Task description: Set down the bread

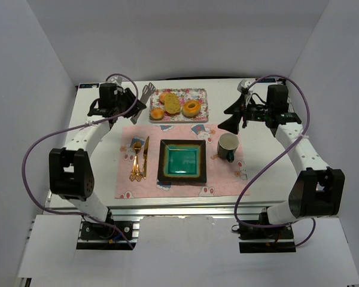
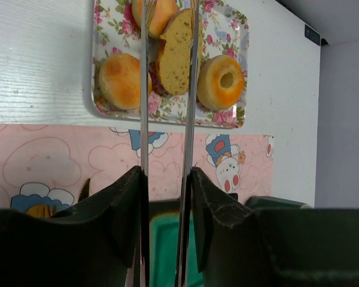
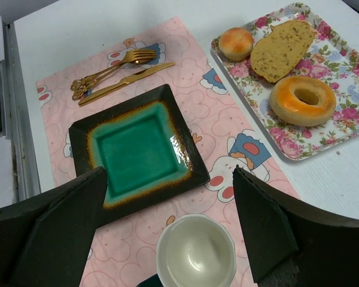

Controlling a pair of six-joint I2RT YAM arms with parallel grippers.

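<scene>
Pick-up stage: bread not yet gripped, not yet placed.

Pinching tongs (image 2: 144,107) in the left hand (image 2: 167,197), blades parted and aimed over the floral tray (image 2: 234,27). Found the bread slice (image 2: 175,57) lying in the tray's middle, close against a round roll (image 2: 121,81) on one side and just beside a ring bun (image 2: 221,81) on the other. Holding the right hand (image 3: 167,197) spread wide and idle off the tray's right end, above the cup (image 3: 195,251). Judged next: lower blades astride the slice, squeeze, lift clear of the tray rim, carry to the green plate (image 1: 180,161) on the tray's near side. Tight at the slice; risk of nudging the roll. Open counter (image 1: 263,167) beside the tray; plate bare, cutlery (image 1: 136,158) well aside.
</scene>
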